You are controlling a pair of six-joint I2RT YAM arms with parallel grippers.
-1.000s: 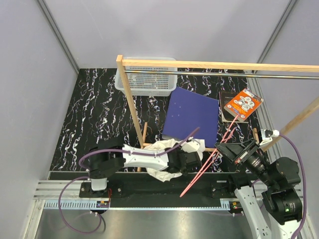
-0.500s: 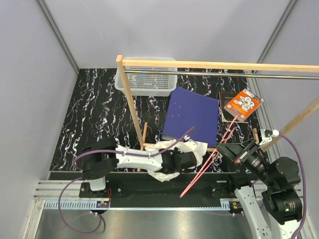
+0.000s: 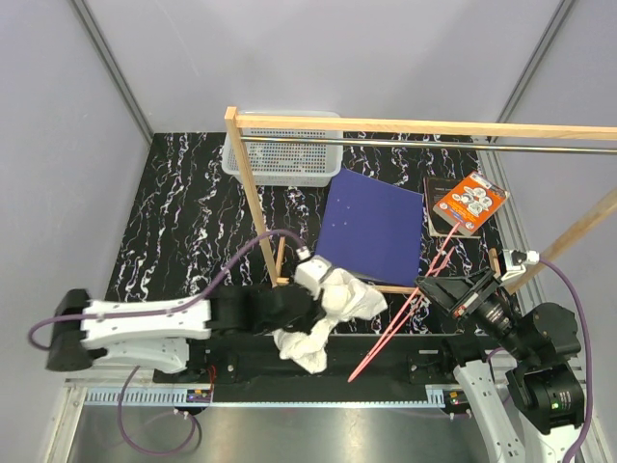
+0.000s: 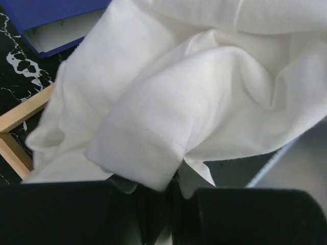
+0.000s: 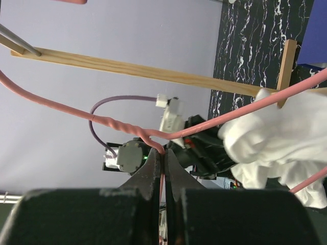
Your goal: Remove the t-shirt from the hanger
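**Left arm** (image 3: 145,323): It lies low and nearly level. It is stretched from the near left corner across to the foot of the wooden rack post (image 3: 253,203).

**Left gripper** (image 3: 310,303): It sits just right of the post's foot, pressed into the t-shirt (image 3: 352,297). In the wrist view its two black fingers (image 4: 66,214) are drawn close together. A folded hem of the white cloth is pinched between them, so the gripper is clamped on the t-shirt.

**T-shirt:** It is bunched in a crumpled heap just right of the post's foot. A loose end trails toward the near edge of the table. It is apart from the dark-blue sheet (image 3: 371,222), which lies flat to the right of the post.

**Right arm** (image 3: 525,333): It is folded up well to the right of the post, with its wrist turned left toward the post.

**Right gripper** (image 3: 427,286): In the wrist view its jaws are together on the hanger (image 5: 117,125), gripping the wire just below the twisted neck.

**Hanger:** The pink wire slants between the right gripper and the t-shirt, and its long arms run down toward the near edge. One arm passes clear of the cloth bundle, with a gap between. A second arm shows below the bundle. The cloth is not threaded on the wire.
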